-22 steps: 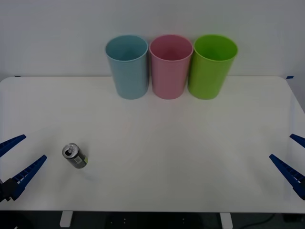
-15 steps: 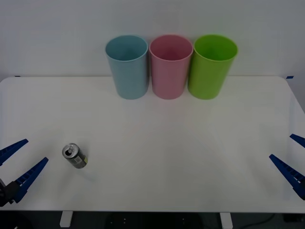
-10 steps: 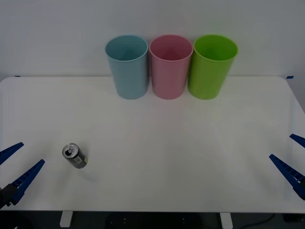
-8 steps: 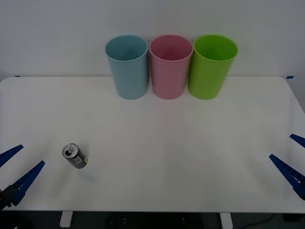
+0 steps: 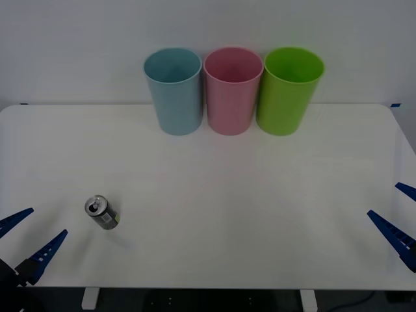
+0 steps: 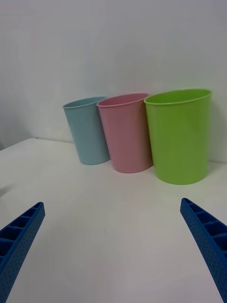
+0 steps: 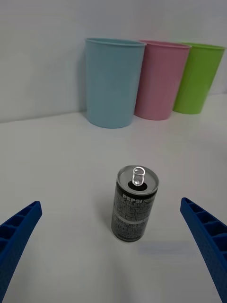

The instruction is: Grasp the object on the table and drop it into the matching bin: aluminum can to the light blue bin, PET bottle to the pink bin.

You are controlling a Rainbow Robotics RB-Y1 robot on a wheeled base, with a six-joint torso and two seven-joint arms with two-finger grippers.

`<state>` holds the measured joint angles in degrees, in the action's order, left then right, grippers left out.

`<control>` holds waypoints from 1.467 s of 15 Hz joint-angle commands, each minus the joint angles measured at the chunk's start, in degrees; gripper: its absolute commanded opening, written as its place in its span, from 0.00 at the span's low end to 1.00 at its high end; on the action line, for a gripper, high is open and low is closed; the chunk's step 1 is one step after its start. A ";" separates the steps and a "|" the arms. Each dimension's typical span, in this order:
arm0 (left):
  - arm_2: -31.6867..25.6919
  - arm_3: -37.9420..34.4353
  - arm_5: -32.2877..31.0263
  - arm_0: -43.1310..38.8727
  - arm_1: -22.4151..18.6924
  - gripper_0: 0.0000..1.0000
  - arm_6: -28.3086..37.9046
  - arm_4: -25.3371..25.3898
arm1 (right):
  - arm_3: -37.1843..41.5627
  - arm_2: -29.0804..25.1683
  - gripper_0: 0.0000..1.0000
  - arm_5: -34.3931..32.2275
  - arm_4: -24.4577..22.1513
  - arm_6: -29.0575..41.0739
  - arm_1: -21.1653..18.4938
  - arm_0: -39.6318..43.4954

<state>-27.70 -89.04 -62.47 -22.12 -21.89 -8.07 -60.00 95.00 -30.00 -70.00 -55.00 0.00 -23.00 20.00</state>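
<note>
A small dark aluminum can (image 5: 102,212) with a silver pull-tab top stands upright on the white table (image 5: 214,195) at the front left; in the left wrist view the can (image 7: 135,203) stands straight ahead between my fingers. My left gripper (image 5: 29,235) is open near the table's front-left corner, a little left of the can and apart from it. My right gripper (image 5: 398,214) is open at the table's right edge, holding nothing. At the table's back stand the light blue bin (image 5: 173,91) and, touching it, the pink bin (image 5: 233,90).
A lime green bin (image 5: 288,90) stands right of the pink one, in a tight row against the white wall. The same three bins show in the right wrist view: blue (image 6: 88,130), pink (image 6: 125,132), green (image 6: 180,135). Bare tabletop lies between can and bins.
My left gripper has drifted down toward the table's front edge and slightly right, still open. The can, the bins and the right gripper have not moved.
</note>
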 commanded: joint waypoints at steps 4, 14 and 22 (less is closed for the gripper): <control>1.07 3.96 0.59 1.91 0.01 1.00 -1.24 -3.80 | 0.00 0.00 1.00 0.00 0.00 0.00 0.00 0.00; 6.52 13.37 2.08 6.48 0.09 1.00 -11.26 -0.29 | 0.00 0.00 1.00 0.00 0.00 0.00 0.00 0.00; 11.00 14.69 6.22 9.03 0.53 1.00 -12.32 1.21 | 0.00 0.00 1.00 0.00 0.00 0.00 0.00 0.00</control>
<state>-16.87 -74.41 -56.41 -13.30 -21.54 -20.39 -58.83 95.00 -30.00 -70.00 -55.00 0.00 -23.00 20.00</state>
